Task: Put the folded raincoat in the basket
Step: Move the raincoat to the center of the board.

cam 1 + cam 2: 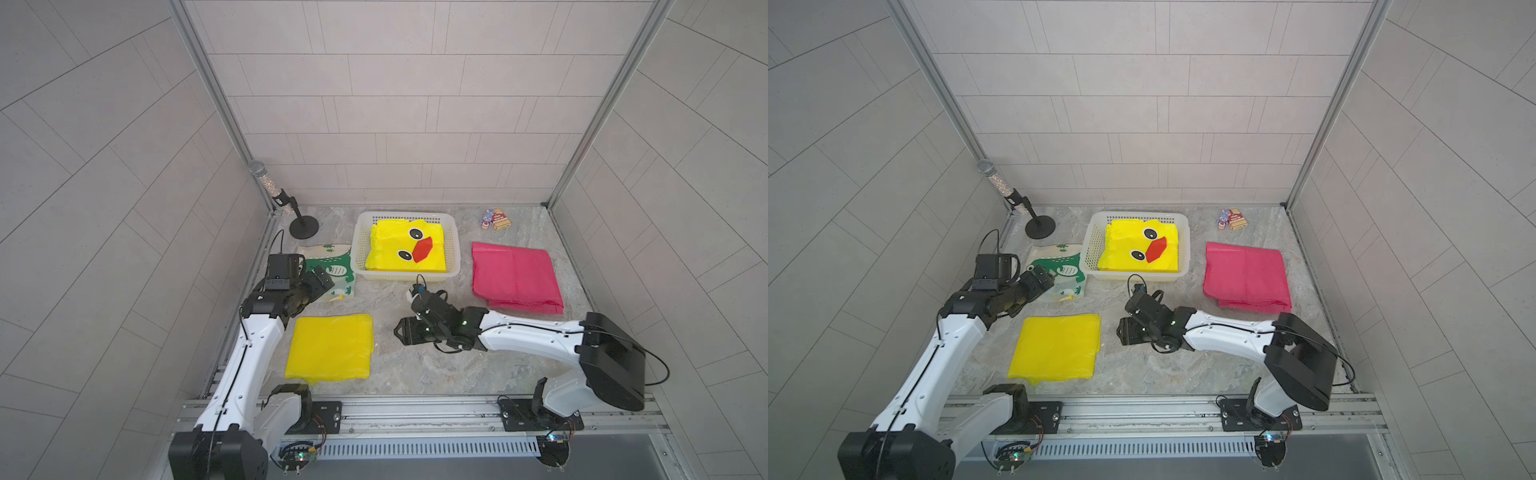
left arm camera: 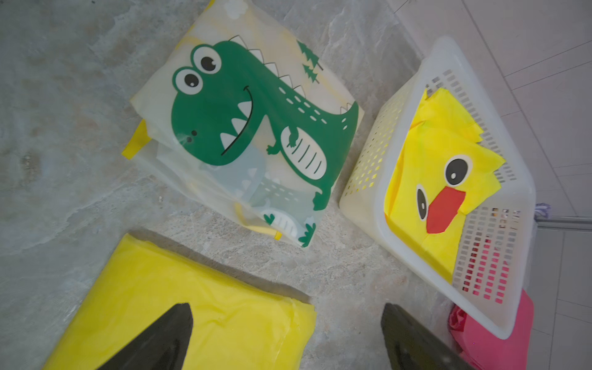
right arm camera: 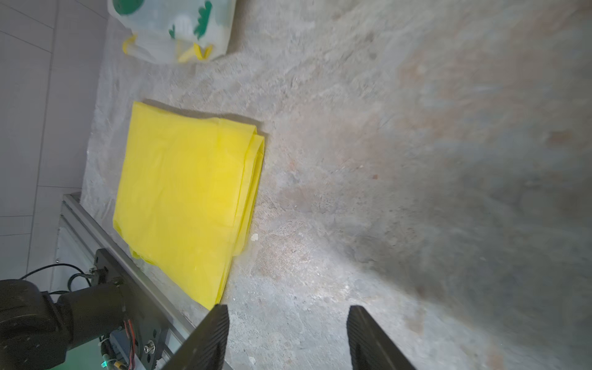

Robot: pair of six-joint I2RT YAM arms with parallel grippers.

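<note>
The left gripper (image 1: 319, 281) is held above the table (image 1: 419, 368), to the left of the basket (image 1: 358, 246). Its jaws are spread wide and nothing is held between them. Beneath it, just beside the basket's left wall, a folded translucent raincoat with a green dinosaur print (image 1: 330, 262) is laid flat. Nearer the robot than the basket and to its left, a plain yellow folded raincoat (image 1: 330, 347) is seen on the table, untouched.

Inside the basket a folded yellow raincoat with a duck face (image 1: 405, 249) is lodged, one edge raised against the far wall. By this the task is judged done for that piece.

In front of the basket, on the robot's side, the right gripper (image 1: 401, 332) is held low over bare table. Its jaws are parted and nothing is gripped. To the right of the basket, apart from it, a folded pink raincoat (image 1: 515, 276) is spread flat.

Three folded raincoats are thus left outside the basket. Whether they are meant to follow cannot be told.
</note>
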